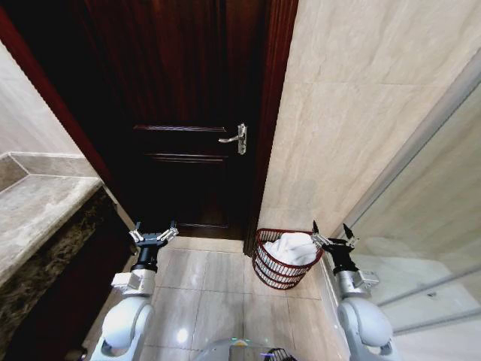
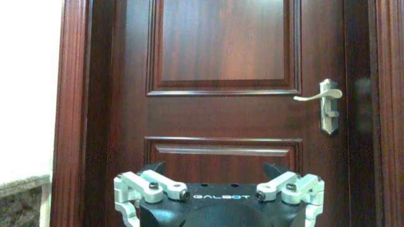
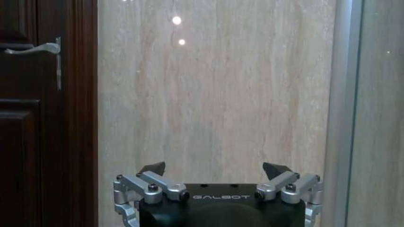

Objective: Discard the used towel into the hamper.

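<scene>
White towel point(image 1: 291, 247) lies inside the hamper point(image 1: 272, 271) on the floor; left gripper point(image 1: 152, 234) and right gripper point(image 1: 334, 237) are raised, fingers spread, holding nothing.

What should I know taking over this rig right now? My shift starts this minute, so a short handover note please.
Left tool: open, empty, raised in front of the dark wooden door.
Right tool: open, empty, raised beside the hamper.
Towel: white, bunched inside the hamper, which stands on the floor tiles by the door frame.
Done: towel is in the hamper.
Left: nothing visible remains for the towel.
</scene>
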Robot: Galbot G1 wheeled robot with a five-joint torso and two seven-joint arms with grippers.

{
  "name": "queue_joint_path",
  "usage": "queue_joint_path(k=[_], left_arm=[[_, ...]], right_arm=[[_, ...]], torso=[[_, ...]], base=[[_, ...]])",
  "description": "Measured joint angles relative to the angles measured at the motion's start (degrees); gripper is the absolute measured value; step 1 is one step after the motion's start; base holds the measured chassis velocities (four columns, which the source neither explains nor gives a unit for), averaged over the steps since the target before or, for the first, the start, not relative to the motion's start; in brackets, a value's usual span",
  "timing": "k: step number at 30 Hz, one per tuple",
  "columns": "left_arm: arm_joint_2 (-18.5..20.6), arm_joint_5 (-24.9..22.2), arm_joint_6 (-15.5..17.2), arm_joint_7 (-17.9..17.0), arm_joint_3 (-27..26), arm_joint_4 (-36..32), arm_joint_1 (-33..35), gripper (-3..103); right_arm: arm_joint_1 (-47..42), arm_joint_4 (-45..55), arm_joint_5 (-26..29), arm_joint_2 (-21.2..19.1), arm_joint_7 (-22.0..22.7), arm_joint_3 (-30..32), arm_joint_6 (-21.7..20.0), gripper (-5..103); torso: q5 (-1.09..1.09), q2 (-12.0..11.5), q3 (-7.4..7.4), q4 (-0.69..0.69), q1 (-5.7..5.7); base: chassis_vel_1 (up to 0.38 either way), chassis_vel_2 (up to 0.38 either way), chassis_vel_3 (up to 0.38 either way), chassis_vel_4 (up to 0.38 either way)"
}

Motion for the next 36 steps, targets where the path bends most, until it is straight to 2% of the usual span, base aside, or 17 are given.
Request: queue_joint_path(k=[36], left_arm=[[-0.57,0.48,-0.32,0.14,-0.09,-1.71,0.99,100]], right_arm=[[-1.29,1.38,0.78,-0.35,-0.04,0.76,0.32,100]], torso=[[0.0,9.85,5.41,0.0,4.42]], base=[[0.0,0.0,0.0,0.0]])
